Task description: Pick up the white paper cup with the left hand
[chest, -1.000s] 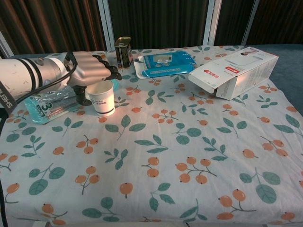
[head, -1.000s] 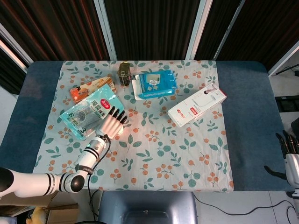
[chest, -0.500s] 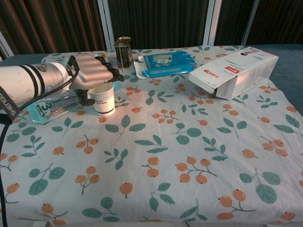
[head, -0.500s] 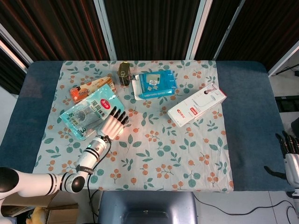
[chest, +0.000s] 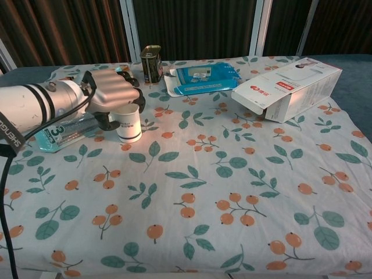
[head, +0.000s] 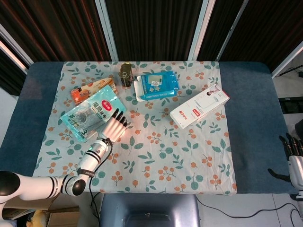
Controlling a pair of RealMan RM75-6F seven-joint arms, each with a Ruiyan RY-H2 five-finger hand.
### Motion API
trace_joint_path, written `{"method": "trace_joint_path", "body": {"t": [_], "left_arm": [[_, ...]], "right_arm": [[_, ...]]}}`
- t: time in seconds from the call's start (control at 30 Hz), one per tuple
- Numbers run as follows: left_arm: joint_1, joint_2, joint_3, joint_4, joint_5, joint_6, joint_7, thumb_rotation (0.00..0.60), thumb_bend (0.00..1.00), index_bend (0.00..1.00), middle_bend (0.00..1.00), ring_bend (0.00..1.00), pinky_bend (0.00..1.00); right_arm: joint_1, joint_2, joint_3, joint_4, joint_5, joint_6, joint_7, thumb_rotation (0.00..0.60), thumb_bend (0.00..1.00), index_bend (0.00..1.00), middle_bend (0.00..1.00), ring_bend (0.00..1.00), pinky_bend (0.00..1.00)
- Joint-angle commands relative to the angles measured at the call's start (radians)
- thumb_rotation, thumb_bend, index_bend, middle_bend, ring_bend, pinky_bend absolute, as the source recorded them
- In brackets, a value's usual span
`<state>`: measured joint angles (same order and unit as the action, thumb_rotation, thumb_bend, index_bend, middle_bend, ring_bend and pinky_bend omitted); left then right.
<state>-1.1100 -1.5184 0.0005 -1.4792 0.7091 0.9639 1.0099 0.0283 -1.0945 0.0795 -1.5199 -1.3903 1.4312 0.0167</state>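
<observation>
Chest view shows the left hand [chest: 111,96] arched over the white paper cup [chest: 128,122], fingers curled around its rim, the cup standing upright on the floral surface [chest: 232,192] beside a teal packet [chest: 55,133]. Whether it truly grips, I cannot tell.

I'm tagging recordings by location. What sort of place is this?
Probably a lab or staged test room, not a home: a table with a floral tablecloth holding assorted packaged goods like a white carton, dark curtains behind, and a robot hand over a white paper cup.
</observation>
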Motion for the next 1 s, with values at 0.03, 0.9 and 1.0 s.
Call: {"method": "trace_joint_path", "body": {"t": [0.03, 0.9, 1.0], "left_arm": [[0.004, 0.010, -0.005, -0.011, 0.014, 0.007, -0.010, 0.600, 0.44, 0.31, 0.18, 0.00, 0.00], [0.304, 0.112, -0.121, -0.179, 0.344, -0.109, -0.987, 0.600, 0.44, 0.35, 0.26, 0.00, 0.00], [0.343, 0.086, -0.108, -0.123, 0.419, -0.115, -1.114, 0.600, 0.44, 0.35, 0.26, 0.00, 0.00]], "right_arm": [[0.000, 0.000, 0.000, -0.001, 0.001, -0.001, -0.001, 0.600, 0.11, 0.00, 0.00, 0.00, 0.00], [0.015, -0.005, 0.000, -0.008, 0.006, -0.022, -0.028, 0.600, 0.11, 0.00, 0.00, 0.00, 0.00], [0.015, -0.003, -0.001, -0.016, 0.004, -0.022, -0.027, 0.600, 0.11, 0.00, 0.00, 0.00, 0.00]]}}
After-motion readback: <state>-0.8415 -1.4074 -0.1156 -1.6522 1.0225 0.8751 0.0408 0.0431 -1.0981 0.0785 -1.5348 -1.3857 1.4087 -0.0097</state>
